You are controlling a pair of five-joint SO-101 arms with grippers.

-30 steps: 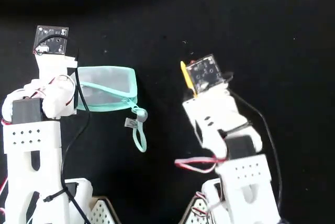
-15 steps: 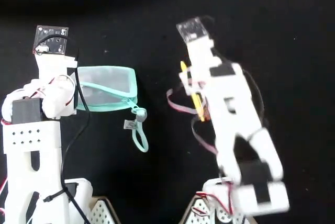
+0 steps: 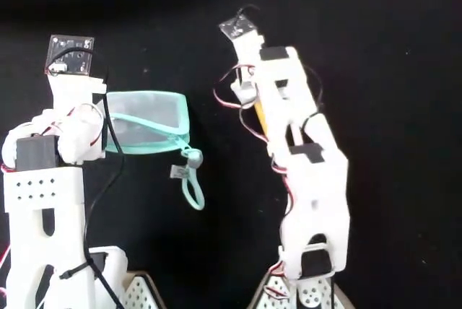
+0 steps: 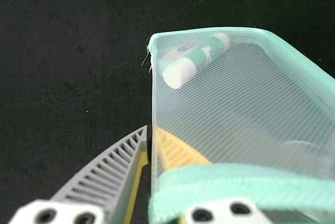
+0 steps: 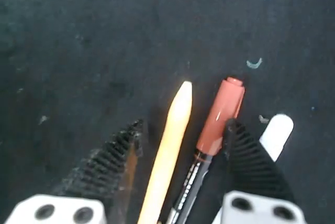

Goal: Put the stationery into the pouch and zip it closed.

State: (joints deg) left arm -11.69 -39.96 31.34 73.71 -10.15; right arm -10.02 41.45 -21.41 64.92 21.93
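Black-covered table (image 3: 404, 71), mint mesh pouch (image 3: 148, 120) lying on it, yellow pen (image 5: 172, 135) beside red-capped marker (image 5: 222, 111)

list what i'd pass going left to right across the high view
left arm → pouch → teal zip strap → right arm

We saw the right hand (image 5: 183, 125) spread wide over a yellow pen (image 5: 171, 137) and a red-brown marker (image 5: 221, 115). These lay close side by side, with hardly any room for a finger between them. A white piece (image 5: 278, 129) crowded the marker's outer side. Between the pouch (image 3: 146, 116), its strap (image 3: 192, 183) and this arm, a strip of tabletop (image 3: 225, 173) gave passage.
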